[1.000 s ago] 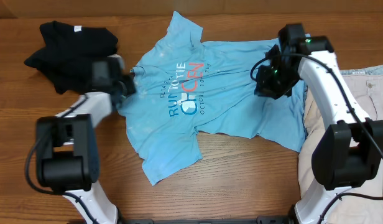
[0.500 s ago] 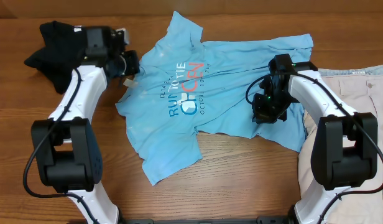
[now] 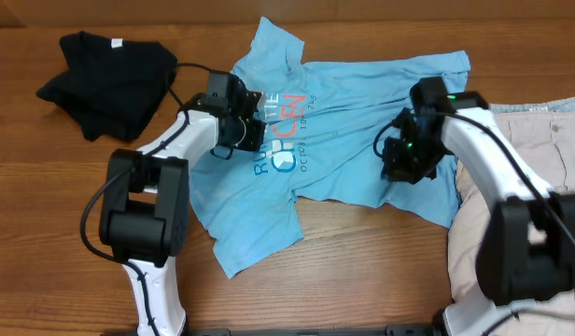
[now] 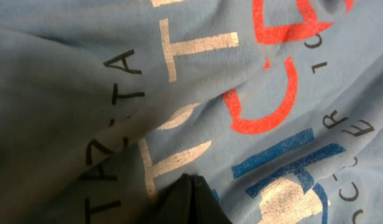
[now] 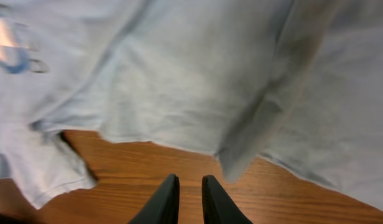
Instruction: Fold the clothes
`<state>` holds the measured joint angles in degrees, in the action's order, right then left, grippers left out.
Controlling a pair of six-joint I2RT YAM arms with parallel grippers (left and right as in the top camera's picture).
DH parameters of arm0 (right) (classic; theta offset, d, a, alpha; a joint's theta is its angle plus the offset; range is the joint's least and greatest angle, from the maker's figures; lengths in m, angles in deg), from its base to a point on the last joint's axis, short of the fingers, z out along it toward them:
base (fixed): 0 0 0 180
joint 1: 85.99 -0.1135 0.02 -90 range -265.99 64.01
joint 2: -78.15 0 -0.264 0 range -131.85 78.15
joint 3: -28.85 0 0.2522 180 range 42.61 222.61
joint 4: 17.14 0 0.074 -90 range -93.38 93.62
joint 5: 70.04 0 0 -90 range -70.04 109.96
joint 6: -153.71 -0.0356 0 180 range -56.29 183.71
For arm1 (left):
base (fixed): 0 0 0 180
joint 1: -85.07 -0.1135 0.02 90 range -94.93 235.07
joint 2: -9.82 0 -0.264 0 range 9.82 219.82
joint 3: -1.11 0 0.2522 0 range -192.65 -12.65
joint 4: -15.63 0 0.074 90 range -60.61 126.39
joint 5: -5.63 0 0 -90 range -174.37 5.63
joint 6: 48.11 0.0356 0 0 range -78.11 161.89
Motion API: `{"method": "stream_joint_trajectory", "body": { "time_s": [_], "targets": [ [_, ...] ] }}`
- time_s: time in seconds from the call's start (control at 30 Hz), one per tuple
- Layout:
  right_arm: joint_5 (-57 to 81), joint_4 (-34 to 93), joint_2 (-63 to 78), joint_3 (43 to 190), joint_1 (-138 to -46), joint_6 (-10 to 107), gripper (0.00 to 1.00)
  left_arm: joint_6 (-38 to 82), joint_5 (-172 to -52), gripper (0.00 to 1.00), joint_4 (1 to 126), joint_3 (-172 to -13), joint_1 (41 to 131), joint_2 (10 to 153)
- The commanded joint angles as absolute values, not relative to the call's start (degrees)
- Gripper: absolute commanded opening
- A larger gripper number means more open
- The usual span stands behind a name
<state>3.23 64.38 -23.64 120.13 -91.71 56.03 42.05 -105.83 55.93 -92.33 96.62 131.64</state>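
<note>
Lying spread out with its print facing up, the light blue short-sleeved cotton T-shirt [image 3: 353, 103] covers the middle of the brown wooden table [image 3: 362, 261], its fabric rumpled and one sleeve trailing toward the near edge. The left gripper [image 3: 239, 133] sits over the shirt's white, red and dark-blue lettering [image 4: 266, 106]; in the left wrist view its dark fingers [image 4: 201, 202] meet with no gap, low against the cloth, and I cannot tell whether any fabric is pinched between them. The right gripper [image 5: 189, 182] hovers over the shirt's lower hem on the right side, its jaws a narrow slit apart with bare wood showing between them, holding nothing. A crumpled black garment [image 3: 105, 79] lies left of the shirt, and beige shorts [image 3: 539, 140] lie right of it.
</note>
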Motion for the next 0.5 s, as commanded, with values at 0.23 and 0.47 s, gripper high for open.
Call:
{"method": "stream_joint_trajectory", "body": {
  "time_s": [0.23,0.47],
  "targets": [
    [3.84,64.91,-15.73,119.80,-91.88,54.69,0.17,36.52,-90.57,0.04,49.33,-92.96,90.04,140.60],
    [9.76,64.60,-15.89,119.80,-91.88,49.18,0.20,39.06,-102.13,0.04,55.19,-106.73,85.52,140.58]
  ]
}}
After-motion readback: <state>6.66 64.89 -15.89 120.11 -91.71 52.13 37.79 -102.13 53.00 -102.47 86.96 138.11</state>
